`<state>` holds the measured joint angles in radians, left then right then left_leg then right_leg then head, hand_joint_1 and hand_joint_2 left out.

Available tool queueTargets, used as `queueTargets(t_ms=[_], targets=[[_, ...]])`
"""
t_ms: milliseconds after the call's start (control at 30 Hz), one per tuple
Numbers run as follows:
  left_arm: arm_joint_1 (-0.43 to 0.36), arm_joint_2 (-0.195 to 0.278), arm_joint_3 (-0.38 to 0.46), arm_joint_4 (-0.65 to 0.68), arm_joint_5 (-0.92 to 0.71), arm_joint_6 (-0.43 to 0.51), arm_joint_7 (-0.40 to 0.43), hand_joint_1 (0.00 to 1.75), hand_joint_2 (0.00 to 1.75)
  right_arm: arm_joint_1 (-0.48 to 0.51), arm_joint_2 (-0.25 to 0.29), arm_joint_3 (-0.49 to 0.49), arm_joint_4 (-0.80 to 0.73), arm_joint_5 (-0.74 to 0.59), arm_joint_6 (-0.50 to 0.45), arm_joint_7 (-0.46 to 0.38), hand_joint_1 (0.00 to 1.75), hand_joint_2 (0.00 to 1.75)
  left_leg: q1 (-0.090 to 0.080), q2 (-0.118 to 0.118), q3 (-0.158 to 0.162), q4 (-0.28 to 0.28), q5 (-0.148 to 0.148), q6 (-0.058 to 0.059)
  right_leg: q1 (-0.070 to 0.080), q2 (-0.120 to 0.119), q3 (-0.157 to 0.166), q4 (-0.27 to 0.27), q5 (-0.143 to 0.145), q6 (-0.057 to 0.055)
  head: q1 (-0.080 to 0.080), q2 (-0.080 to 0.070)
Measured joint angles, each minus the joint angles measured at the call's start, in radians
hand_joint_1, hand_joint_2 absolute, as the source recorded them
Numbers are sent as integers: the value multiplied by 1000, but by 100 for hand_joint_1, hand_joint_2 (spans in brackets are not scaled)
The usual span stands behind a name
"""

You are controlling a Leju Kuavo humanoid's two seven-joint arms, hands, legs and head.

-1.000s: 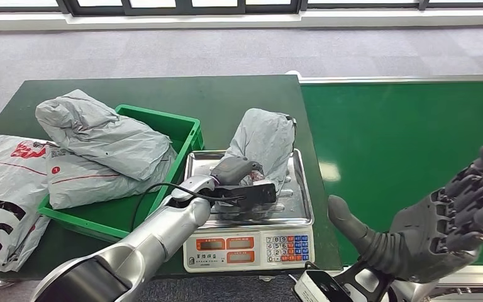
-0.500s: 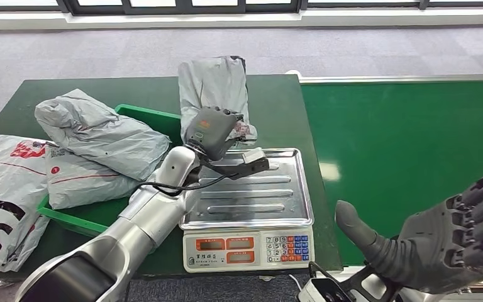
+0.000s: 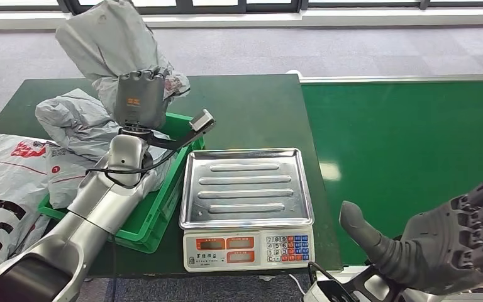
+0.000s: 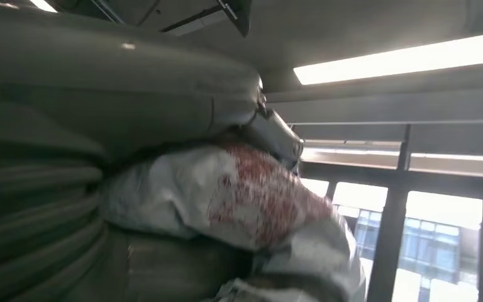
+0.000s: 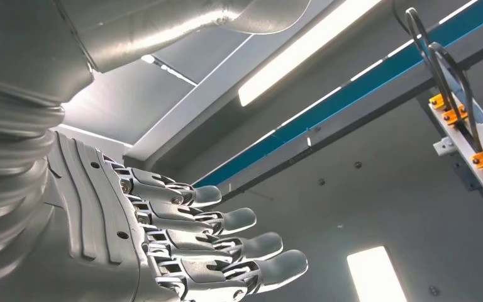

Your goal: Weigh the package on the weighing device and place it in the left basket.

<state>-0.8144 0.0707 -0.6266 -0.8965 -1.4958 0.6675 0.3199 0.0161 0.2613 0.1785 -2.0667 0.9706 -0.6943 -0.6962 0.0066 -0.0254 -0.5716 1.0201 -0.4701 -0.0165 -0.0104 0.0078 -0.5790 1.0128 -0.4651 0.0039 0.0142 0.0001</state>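
My left hand holds a grey plastic mail package raised high above the green basket at the left of the table. The left wrist view shows the crumpled package, with a red print on it, pressed against the palm. The scale stands in the middle with its steel tray bare. My right hand hovers palm up at the lower right, over the green conveyor, with fingers spread and nothing in it.
Two grey packages lie in the basket. A white bag with red print lies at the table's left edge. The dark green table behind the scale is bare.
My left hand lifted the package off the scale tray, then carried it up and to the left over the basket. The right hand stayed almost still.
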Motion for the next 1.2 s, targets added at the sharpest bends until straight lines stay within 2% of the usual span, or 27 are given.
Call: queueTargets(t_ms=[167,300,500,533,633,667,833,933,1100,1200], targets=[[-23,32,-25,180,0,6,26,175,175,-5,-1,0,1,-16,0,1,0,175,0,2,-1,0,1,-1,0,2,-2,0,2,-2,0,0],[-36,48,-27,323,0,-48,46,175,175,-5,-2,0,0,-18,0,0,0,175,0,3,-1,0,1,-1,0,3,-3,0,2,-2,0,0],[-26,101,-27,473,0,-75,92,175,175,-3,-2,-1,-3,-19,0,0,0,175,0,5,-2,0,1,-1,1,6,-5,1,2,-2,0,0],[-26,109,-27,487,0,-81,97,135,175,-3,-2,-1,-4,-19,0,0,0,175,0,5,-2,0,1,-1,1,6,-5,1,2,-2,0,0],[-25,123,-22,515,0,-98,102,4,44,-3,-2,-1,-4,-17,0,0,0,175,0,5,-2,0,1,-1,1,6,-5,1,2,-3,0,0],[-25,126,-17,520,0,-99,104,0,0,-3,-2,-1,-4,-16,0,0,0,175,0,5,-2,-1,1,-2,1,6,-5,1,2,-3,0,0],[-25,133,19,527,0,-84,118,0,0,-3,-2,-1,-4,-10,0,0,0,175,0,5,-2,0,1,-2,1,6,-5,1,3,-3,0,0],[-17,134,50,503,0,-28,124,0,0,-3,-2,-1,-4,-2,0,0,0,175,0,5,-2,0,2,-3,1,6,-6,1,3,-4,0,0],[62,128,236,267,13,31,17,0,0,-2,-1,-2,-13,19,0,0,0,175,0,6,-3,0,2,-3,1,7,-6,1,4,-4,0,0],[85,125,306,181,14,33,6,0,0,-1,-1,-4,-17,20,0,0,0,175,0,6,-3,0,2,-3,1,7,-7,1,4,-4,0,0]])
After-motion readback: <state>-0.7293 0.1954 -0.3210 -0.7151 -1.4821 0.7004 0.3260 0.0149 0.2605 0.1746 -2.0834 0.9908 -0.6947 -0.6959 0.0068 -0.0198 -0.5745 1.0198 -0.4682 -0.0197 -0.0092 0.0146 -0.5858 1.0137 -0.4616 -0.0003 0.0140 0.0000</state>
